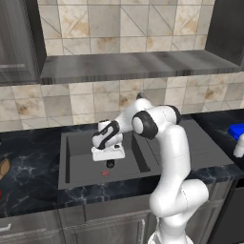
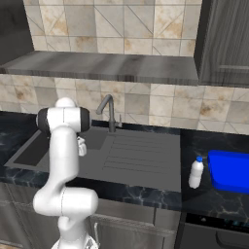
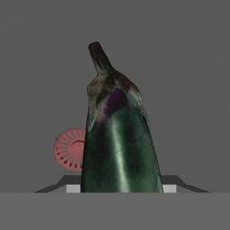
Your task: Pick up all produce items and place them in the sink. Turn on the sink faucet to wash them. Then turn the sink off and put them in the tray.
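A dark green-black oval produce item (image 3: 119, 143) with a stem stands between my fingertips (image 3: 176, 183), and my gripper (image 3: 121, 186) is shut on it. In the left base view my gripper (image 1: 109, 159) hangs low inside the sink (image 1: 67, 159), with the dark produce item (image 1: 110, 164) under it, just above the red drain mark (image 1: 105, 173). The drain mark (image 3: 69, 150) lies behind the item to its left. The sink faucet (image 2: 109, 111) rises at the back of the sink (image 2: 29, 151). A bright blue tray (image 2: 231, 170) rests on the counter far right. The red produce item shows partly at the far left edge of the counter.
A small white bottle (image 2: 196, 173) stands between the ribbed drainboard (image 2: 138, 155) and the tray (image 1: 237, 131). A tan-brown oblong item (image 1: 4, 167) lies on the dark counter at the far left edge. A shelf (image 1: 133, 64) hangs above the sink.
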